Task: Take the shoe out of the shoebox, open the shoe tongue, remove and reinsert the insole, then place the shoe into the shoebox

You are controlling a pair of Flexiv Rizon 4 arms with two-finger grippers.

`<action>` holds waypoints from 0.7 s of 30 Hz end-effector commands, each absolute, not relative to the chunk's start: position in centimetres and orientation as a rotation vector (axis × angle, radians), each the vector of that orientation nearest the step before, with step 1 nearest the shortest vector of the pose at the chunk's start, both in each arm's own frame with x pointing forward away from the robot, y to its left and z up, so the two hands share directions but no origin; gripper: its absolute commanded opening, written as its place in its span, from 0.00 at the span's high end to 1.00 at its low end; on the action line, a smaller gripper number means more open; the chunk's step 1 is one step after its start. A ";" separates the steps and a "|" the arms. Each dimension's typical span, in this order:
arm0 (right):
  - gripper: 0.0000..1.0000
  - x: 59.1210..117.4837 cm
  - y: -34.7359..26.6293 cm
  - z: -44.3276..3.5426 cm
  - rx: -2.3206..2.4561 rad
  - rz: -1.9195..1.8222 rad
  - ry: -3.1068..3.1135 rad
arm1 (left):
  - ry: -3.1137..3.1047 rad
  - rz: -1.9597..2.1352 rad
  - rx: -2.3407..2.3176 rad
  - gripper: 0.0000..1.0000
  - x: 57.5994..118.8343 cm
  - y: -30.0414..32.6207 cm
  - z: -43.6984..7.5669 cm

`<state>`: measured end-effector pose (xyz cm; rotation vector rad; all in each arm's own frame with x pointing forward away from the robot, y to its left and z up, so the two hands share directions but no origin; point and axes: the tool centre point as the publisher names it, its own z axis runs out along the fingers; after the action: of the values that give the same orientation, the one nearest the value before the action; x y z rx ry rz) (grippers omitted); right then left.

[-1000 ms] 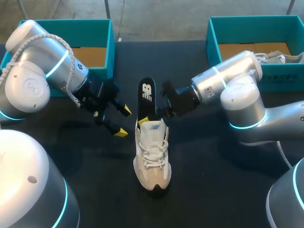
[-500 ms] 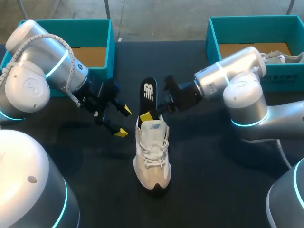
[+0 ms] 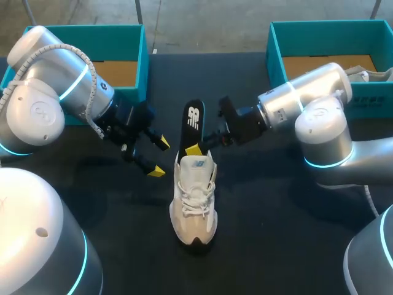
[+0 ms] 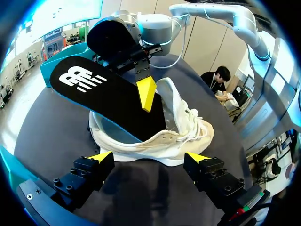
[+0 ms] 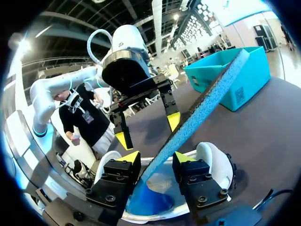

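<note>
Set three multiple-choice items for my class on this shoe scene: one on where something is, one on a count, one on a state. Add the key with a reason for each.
1. Where is the black insole?
A. lying flat beside the shoe
B. part-way in the white sneaker, sticking out at its heel
C. under the shoe

2. How many teal shoeboxes stand on the table?
A. one
B. two
C. three

3. What state is the left tool in?
A. open, holding nothing
B. shut on a lace
C. shut on the insole

Key: 1 B, the insole rises at a slant from the sneaker's heel opening. 2 B, one box stands at the far left and one at the far right. 3 A, the left tool's yellow tips stand apart beside the sneaker with nothing between them.
</note>
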<state>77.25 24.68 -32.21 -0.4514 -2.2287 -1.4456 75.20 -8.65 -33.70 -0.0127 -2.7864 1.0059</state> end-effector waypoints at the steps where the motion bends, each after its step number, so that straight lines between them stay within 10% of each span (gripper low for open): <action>1: 0.56 77.2 25.2 -32.3 -0.447 -1.440 -2.233 | -2.788 1.003 -0.013 0.00 75.2 -8.7 -33.7; 21: 0.64 77.7 23.6 -31.6 -0.532 -1.486 -2.250 | -2.788 1.003 -0.013 0.00 75.2 -8.7 -33.7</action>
<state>78.04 23.60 -31.57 -0.5254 -2.2482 -1.4808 75.20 -8.65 -33.70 -0.0127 -2.7864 1.0059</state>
